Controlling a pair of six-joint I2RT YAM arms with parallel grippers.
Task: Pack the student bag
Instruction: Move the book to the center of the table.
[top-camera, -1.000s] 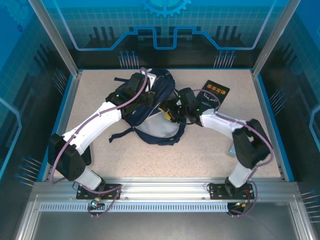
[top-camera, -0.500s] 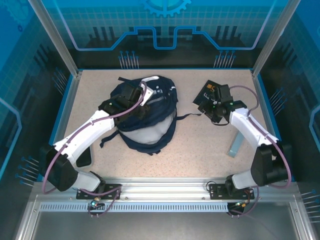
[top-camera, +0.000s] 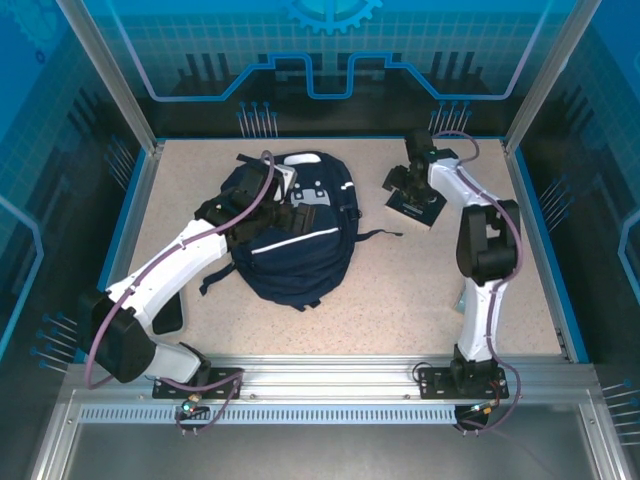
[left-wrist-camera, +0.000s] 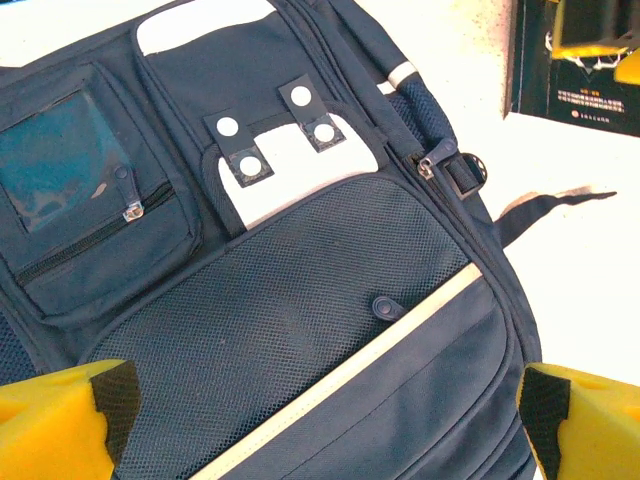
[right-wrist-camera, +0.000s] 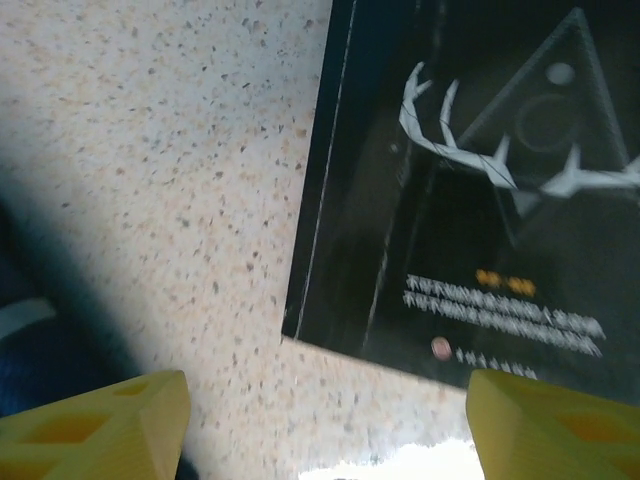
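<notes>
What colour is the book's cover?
The book is black with a white antler-like drawing and small pale text; clearest in the right wrist view.

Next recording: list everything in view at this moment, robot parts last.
student bag: 1, navy with white stripes and a white patch, flat on the table, left of centre
book: 1, black with a white antler graphic, flat on the table, right of the bag
pale strip: 1, light blue-grey, right side, mostly hidden behind the right arm; unclear what it is
table: 1, speckled beige
left arm: 1, white and black, reaching over the bag
right arm: 1, white and black, reaching to the book
left jaws: yellow-padded, wide open above the bag's front
right jaws: yellow-padded, open above the book's corner
</notes>
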